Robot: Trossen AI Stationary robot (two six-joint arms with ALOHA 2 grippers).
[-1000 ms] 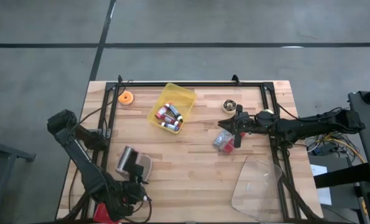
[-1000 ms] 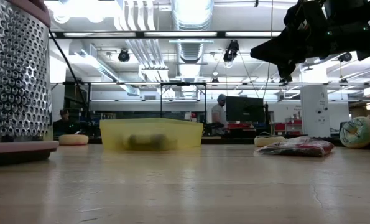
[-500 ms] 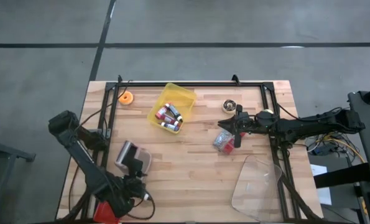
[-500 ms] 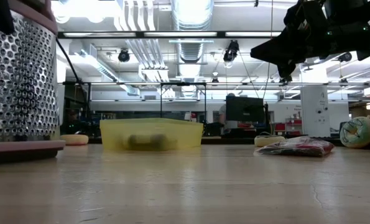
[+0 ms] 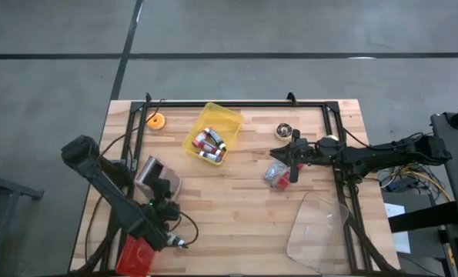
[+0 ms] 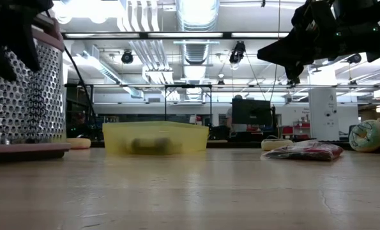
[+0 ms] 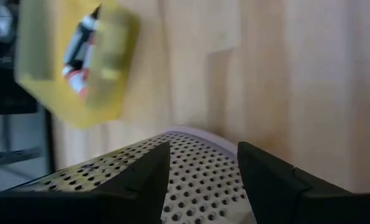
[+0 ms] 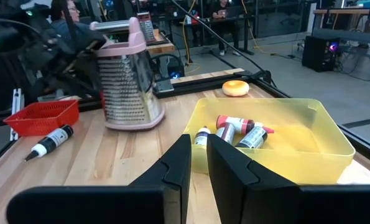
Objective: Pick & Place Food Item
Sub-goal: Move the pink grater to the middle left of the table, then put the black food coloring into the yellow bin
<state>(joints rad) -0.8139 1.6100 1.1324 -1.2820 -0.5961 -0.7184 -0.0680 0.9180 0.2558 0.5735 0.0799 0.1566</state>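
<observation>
A metal grater (image 5: 152, 175) with pink rims stands upright near the table's left side, also seen in the right wrist view (image 8: 125, 81). My left gripper (image 7: 202, 150) is part open against it, coming from the near-left (image 5: 164, 192). An orange doughnut (image 5: 156, 121) lies at the far left corner. A second small round item (image 5: 285, 131) and a red packet (image 5: 275, 175) lie at the right, by my right gripper (image 5: 289, 160). That gripper hovers level above the table, nearly shut. My left gripper has its two fingers in front of the upper part of the grater's perforated body (image 7: 194, 183). The fingers slant down at it from the table's near-left side. The grater is upright; whether its base touches the table I cannot tell.
A yellow bin (image 5: 227, 121) with small bottles stands at the far middle. A red basket (image 5: 138, 254) and a loose bottle (image 8: 51, 142) lie near the front left. A clear plastic lid (image 5: 317, 227) lies at the front right. Bare wood lies in the middle.
My left gripper has pushed the grater from near the front edge toward the table's far edge and a little left, tipping further downward. The grater has stayed upright.
</observation>
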